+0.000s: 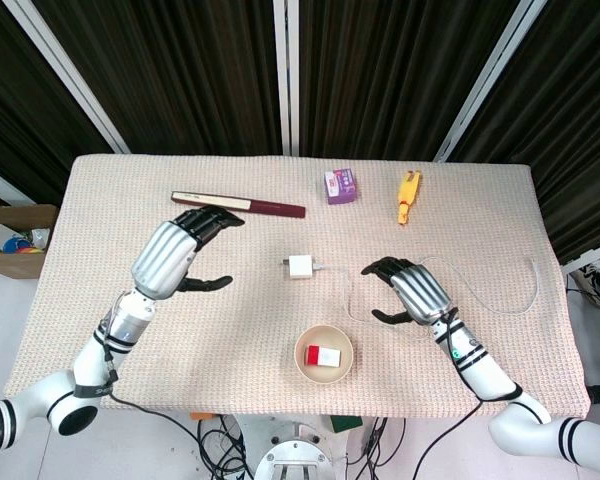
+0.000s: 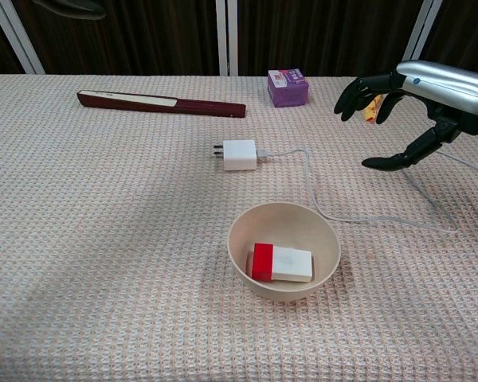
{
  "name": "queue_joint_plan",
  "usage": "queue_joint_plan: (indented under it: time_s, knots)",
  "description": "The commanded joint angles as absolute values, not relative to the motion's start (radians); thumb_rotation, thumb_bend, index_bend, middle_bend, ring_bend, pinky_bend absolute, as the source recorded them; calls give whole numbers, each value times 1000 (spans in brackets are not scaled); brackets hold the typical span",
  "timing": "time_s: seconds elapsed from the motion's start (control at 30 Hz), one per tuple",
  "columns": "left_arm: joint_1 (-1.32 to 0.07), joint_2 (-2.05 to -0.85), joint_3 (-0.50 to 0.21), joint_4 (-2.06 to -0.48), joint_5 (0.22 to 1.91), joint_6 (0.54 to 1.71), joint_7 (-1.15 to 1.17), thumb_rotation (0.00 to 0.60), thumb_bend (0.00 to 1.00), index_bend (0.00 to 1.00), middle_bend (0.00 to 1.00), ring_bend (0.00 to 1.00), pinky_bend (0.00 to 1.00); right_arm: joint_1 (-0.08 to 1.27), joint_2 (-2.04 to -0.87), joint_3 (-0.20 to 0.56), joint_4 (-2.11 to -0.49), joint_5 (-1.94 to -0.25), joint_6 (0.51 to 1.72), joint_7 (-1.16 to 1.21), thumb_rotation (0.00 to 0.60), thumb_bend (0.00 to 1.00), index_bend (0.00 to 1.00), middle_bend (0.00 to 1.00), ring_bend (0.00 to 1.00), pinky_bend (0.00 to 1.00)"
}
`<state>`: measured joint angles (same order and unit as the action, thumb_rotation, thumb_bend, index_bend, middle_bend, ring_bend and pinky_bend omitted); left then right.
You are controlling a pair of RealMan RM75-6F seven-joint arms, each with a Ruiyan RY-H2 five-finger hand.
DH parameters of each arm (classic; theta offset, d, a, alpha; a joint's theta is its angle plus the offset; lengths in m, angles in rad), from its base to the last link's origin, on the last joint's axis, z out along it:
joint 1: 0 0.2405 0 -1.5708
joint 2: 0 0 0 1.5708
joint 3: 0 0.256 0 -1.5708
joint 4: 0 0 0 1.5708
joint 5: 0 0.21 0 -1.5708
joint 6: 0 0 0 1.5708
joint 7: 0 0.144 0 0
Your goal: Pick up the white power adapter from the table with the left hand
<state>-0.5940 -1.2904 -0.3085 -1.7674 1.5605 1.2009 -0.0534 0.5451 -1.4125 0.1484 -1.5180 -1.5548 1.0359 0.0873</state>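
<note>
1. The left hand (image 1: 180,250) has its fingers (image 1: 212,218) spread apart and a little bent, with the thumb sticking out below them. It holds nothing and hangs above the table.
2. The right hand (image 1: 408,288) also has its fingers (image 2: 358,90) apart and bent, thumb out to the side. It holds nothing too.
3. The white adapter (image 1: 300,267) lies flat on the table (image 1: 100,330), between the two hands and touching neither. Its metal prongs point toward the left hand.
4. A thin white cable (image 2: 311,187) comes out of the adapter's other side. It bends down past the bowl, then runs off under the right hand and loops near the table's right edge.
5. A tan bowl (image 2: 247,259) sits just in front of the adapter, nearer the robot. A red and white block (image 2: 281,263) lies inside it.
6. A long dark red bar (image 1: 238,203) with a pale stripe lies at the back, just past the left fingers.
7. A small purple box (image 1: 340,185) stands at the back, near the middle.
8. A yellow toy (image 1: 407,197) lies just right of the box.
9. A woven tan cloth covers the whole table.
</note>
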Motion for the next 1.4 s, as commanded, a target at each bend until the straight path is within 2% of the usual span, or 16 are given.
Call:
queue_joint_plan:
  time_s: [0.03, 0.27, 0.37, 0.47, 0.53, 0.63, 0.67, 0.73, 1.1, 1.4]
  knots:
    - [-623, -1314, -316, -1740, 1530, 1173, -64, 600, 78, 251, 265, 215, 325, 551, -1418, 145, -1513, -1552, 1038, 84, 600, 227, 342, 315, 212, 364]
    - [-671, -1352, -309, -1680, 1424, 1091, -56, 600, 77, 252, 264, 215, 327, 508, -1371, 128, -1519, -1530, 1105, 105, 600, 228, 363, 318, 223, 373]
    - [-689, -1373, -311, -1656, 1369, 1066, -11, 600, 78, 254, 263, 220, 364, 483, -1331, 115, -1529, -1534, 1138, 110, 600, 229, 368, 319, 226, 375]
    - [-713, -1396, -313, -1635, 1301, 1034, 61, 600, 77, 254, 258, 283, 415, 450, -1290, 104, -1546, -1540, 1187, 109, 600, 230, 377, 321, 230, 375]
    - [-736, -1409, -313, -1626, 1248, 1007, 132, 600, 77, 254, 251, 378, 502, 431, -1263, 101, -1559, -1541, 1217, 108, 600, 230, 380, 322, 231, 375]
    - [-775, -1440, -314, -1618, 1174, 975, 231, 600, 76, 253, 243, 576, 788, 412, -1233, 101, -1575, -1541, 1249, 106, 600, 231, 383, 322, 231, 375]
    - [-789, -1451, -312, -1614, 1151, 963, 259, 600, 75, 248, 237, 615, 851, 408, -1227, 102, -1579, -1541, 1255, 107, 600, 231, 384, 322, 231, 375]
    - [-823, -1478, -309, -1605, 1092, 933, 324, 600, 76, 231, 220, 661, 904, 403, -1217, 103, -1588, -1541, 1267, 107, 600, 230, 384, 322, 231, 375]
    - [-1003, -1660, -299, -1453, 832, 861, 544, 600, 76, 193, 184, 701, 945, 414, -1218, 103, -1601, -1530, 1246, 84, 600, 230, 389, 322, 231, 377]
    - [-1089, -1761, -304, -1339, 671, 832, 596, 600, 91, 293, 256, 717, 951, 417, -1228, 102, -1598, -1516, 1236, 67, 600, 230, 400, 322, 231, 378]
